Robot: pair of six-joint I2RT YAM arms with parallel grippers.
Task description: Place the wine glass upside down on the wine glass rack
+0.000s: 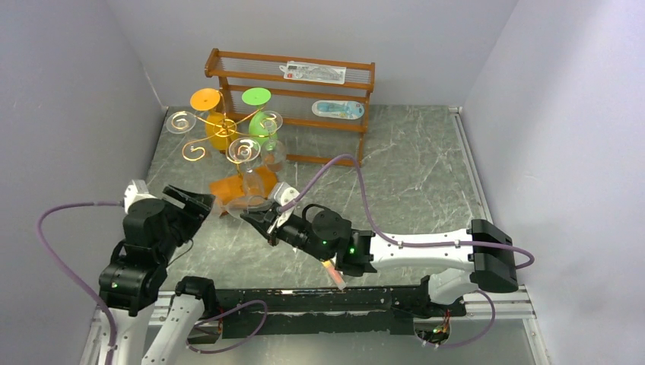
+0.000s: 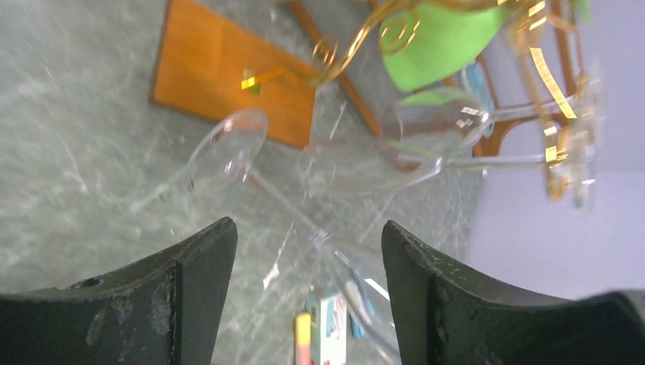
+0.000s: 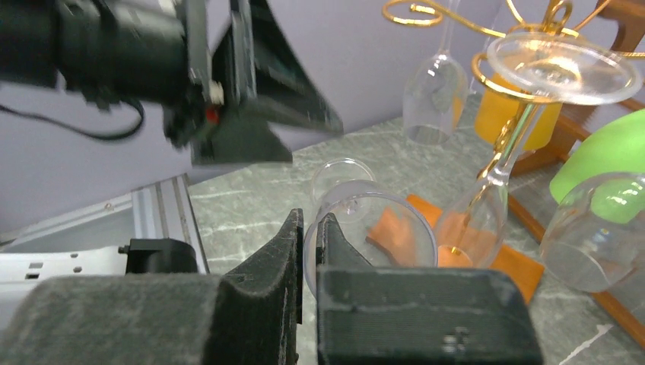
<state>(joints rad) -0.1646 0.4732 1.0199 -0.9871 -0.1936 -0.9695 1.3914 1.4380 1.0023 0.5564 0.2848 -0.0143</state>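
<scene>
A clear wine glass (image 1: 245,204) lies nearly level just in front of the wine glass rack (image 1: 228,135), a gold wire stand on a small wooden base (image 1: 228,187). My right gripper (image 3: 309,228) is shut on the glass's rim (image 3: 373,228), one finger inside the bowl and one outside. In the left wrist view the glass's foot (image 2: 226,148) and stem (image 2: 281,201) point toward my left gripper, and its bowl shows between the fingers. My left gripper (image 2: 308,236) stands open beside the glass at its left, with no contact visible. In the top view this gripper (image 1: 196,201) sits left of the base.
Several glasses hang upside down on the rack's arms: clear ones (image 1: 243,152), an orange one (image 1: 215,125) and a green one (image 1: 261,123). A two-tier wooden shelf (image 1: 304,85) with packets stands behind, against the back wall. Grey walls close both sides.
</scene>
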